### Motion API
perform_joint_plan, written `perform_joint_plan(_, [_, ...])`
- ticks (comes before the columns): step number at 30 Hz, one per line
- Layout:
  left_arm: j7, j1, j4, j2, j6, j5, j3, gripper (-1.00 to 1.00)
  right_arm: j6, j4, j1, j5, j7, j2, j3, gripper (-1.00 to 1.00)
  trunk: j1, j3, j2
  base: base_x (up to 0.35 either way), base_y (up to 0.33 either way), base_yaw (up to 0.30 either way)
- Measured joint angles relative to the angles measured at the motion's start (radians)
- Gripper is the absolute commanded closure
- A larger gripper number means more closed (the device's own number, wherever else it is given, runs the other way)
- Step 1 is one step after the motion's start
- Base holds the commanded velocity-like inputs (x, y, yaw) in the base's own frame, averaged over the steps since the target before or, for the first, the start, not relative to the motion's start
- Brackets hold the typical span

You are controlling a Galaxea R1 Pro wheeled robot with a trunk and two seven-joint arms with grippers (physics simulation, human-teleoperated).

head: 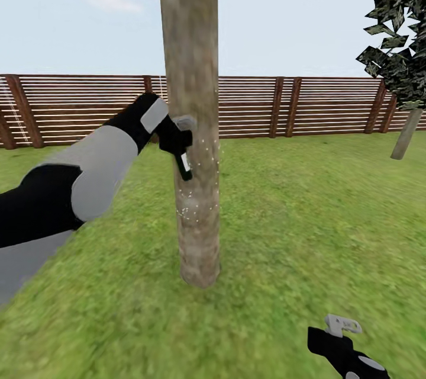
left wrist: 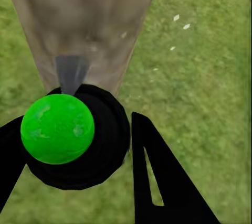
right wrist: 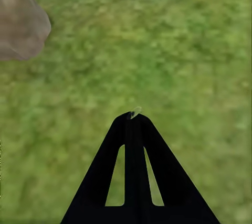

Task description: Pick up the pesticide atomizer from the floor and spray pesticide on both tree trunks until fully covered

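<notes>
From the head camera, the left gripper (head: 176,141) clamps the pesticide atomizer (head: 184,164) against the near tree trunk (head: 192,100), where white pesticide (head: 195,208) specks dot the bark. The right gripper (head: 342,327) hangs low at right over grass (head: 307,219).

The left wrist camera shows the atomizer's green-topped head (left wrist: 58,128) between the fingers (left wrist: 157,177).

The right wrist camera shows fingers (right wrist: 135,166) pressed together, holding nothing.

Left gripper (head: 177,141) with pesticide atomizer (head: 184,164) right against tree trunk (head: 192,100), fence (head: 307,106) behind. Second tree (head: 407,133) far right. Right gripper (head: 342,327) low over grass (head: 307,219).
</notes>
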State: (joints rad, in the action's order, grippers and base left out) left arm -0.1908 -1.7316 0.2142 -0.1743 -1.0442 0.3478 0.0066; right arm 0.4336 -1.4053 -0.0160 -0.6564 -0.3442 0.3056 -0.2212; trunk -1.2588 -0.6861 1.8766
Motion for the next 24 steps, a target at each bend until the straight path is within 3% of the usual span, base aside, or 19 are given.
perform_joint_plan(2, [-0.095,-0.083,-0.041,0.0,0.0,0.112,0.0,1.0,0.003,-0.003,0.0,0.0,-0.001,0.0,0.0,1.0,0.0,0.0,0.0,0.0,0.0,0.0])
perform_joint_plan(5, [-0.165,-0.167,-0.088,0.0,0.0,0.19,0.0,1.0,0.004,-0.004,0.0,0.0,-0.001,0.0,0.0,1.0,0.0,0.0,0.0,0.0,0.0,0.0])
perform_joint_plan(8, [-0.191,-0.266,-0.147,0.0,0.0,0.237,0.001,1.0,0.005,-0.005,0.0,0.0,-0.001,0.0,0.0,1.0,0.0,0.0,0.0,0.0,0.0,0.0])
perform_joint_plan(11, [-0.199,-0.332,-0.186,0.0,0.0,0.25,-0.001,1.0,0.005,-0.005,0.0,0.0,-0.001,0.0,0.0,1.0,0.0,0.0,0.0,0.0,0.0,0.0])
perform_joint_plan(14, [-0.249,-0.394,-0.216,0.0,-0.002,0.258,0.0,1.0,0.006,-0.006,0.0,0.0,-0.002,0.0,-0.001,1.0,0.0,0.0,0.0,0.0,0.0,0.0])
perform_joint_plan(16, [-0.286,-0.428,-0.221,0.0,-0.002,0.309,0.005,1.0,0.006,-0.007,0.0,0.0,-0.002,0.0,-0.001,1.0,0.0,0.0,0.0,0.0,0.0,0.0])
perform_joint_plan(18, [-0.352,-0.445,-0.223,0.0,-0.003,0.365,0.003,1.0,0.006,-0.007,0.0,0.0,-0.002,0.0,-0.001,1.0,0.0,0.0,0.0,0.0,0.0,0.0])
perform_joint_plan(21, [-0.401,-0.454,-0.223,0.0,-0.003,0.433,0.006,1.0,0.006,-0.007,0.0,0.001,-0.002,0.0,-0.001,1.0,0.0,0.0,0.0,0.0,0.0,0.0])
perform_joint_plan(24, [-0.409,-0.456,-0.223,0.0,-0.003,0.445,0.005,1.0,0.006,-0.007,0.0,0.0,-0.002,0.0,-0.001,1.0,0.0,0.0,0.0,0.0,0.0,0.0])
